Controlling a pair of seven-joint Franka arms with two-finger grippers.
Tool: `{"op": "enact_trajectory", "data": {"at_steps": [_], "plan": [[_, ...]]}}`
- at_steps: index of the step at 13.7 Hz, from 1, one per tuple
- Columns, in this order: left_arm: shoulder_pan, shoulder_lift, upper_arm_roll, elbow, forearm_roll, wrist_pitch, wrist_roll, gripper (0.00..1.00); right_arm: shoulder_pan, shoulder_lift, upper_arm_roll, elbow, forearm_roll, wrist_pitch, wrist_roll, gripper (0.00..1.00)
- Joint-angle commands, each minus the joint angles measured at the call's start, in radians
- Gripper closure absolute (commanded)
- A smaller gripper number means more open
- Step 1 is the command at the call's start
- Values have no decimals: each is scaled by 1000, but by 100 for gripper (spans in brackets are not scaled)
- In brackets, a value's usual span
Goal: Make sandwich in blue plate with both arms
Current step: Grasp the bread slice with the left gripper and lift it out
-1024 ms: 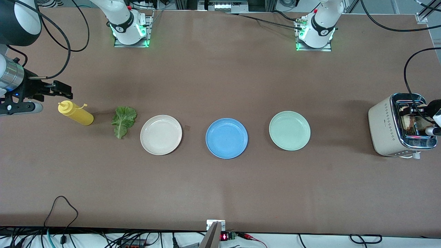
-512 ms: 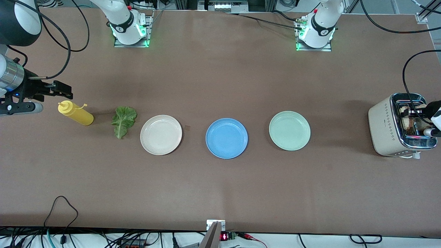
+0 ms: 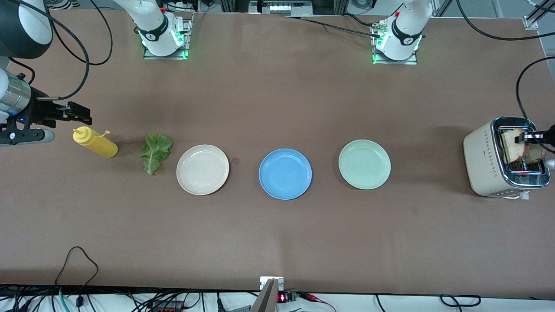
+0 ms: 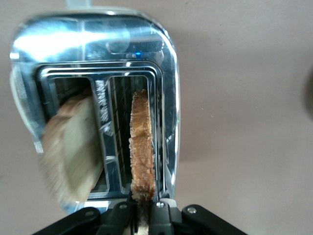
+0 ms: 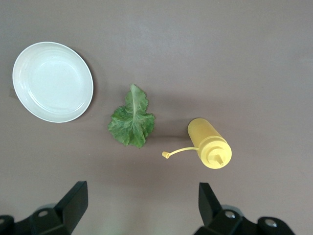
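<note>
My left gripper (image 3: 532, 137) is shut on a toasted bread slice (image 3: 520, 148) and holds it partly risen out of the toaster (image 3: 483, 160) at the left arm's end. In the left wrist view the gripper (image 4: 143, 211) pinches the slice (image 4: 142, 147) by its crust. A second slice (image 4: 71, 147) stands in the other slot. The blue plate (image 3: 285, 173) lies bare at mid-table. The lettuce leaf (image 3: 155, 151) lies flat toward the right arm's end. My right gripper (image 3: 83, 113) is open and empty over the table by the lettuce (image 5: 132, 120); it also shows in the right wrist view (image 5: 142, 203).
A yellow squeeze bottle (image 3: 95, 143) lies beside the lettuce. A beige plate (image 3: 202, 169) sits between the lettuce and the blue plate. A pale green plate (image 3: 364, 164) sits between the blue plate and the toaster. Cables run along the table's near edge.
My left gripper has risen with the bread slice, which now stands higher out of the toaster slot. The right arm has not moved.
</note>
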Motion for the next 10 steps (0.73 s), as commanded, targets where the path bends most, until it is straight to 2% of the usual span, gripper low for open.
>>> {"op": "enact_trajectory", "data": {"at_steps": [1,3,5,7,10], "plan": [[-12,8,-22,158,14,-151,15,99,-5,-2,5,-3,-2,3,-11,0],[-80,4,-32,217,15,-234,7,99,-1,-2,5,-3,-2,3,-9,0],[-172,-11,-34,232,14,-307,-22,99,-1,-2,4,-3,-2,3,-9,0],[-254,-38,-43,223,-6,-334,-204,99,-3,-2,5,-3,-2,3,-9,0],[-282,-22,-126,197,-161,-317,-407,99,-5,-2,5,-3,-3,3,-9,0]]}}
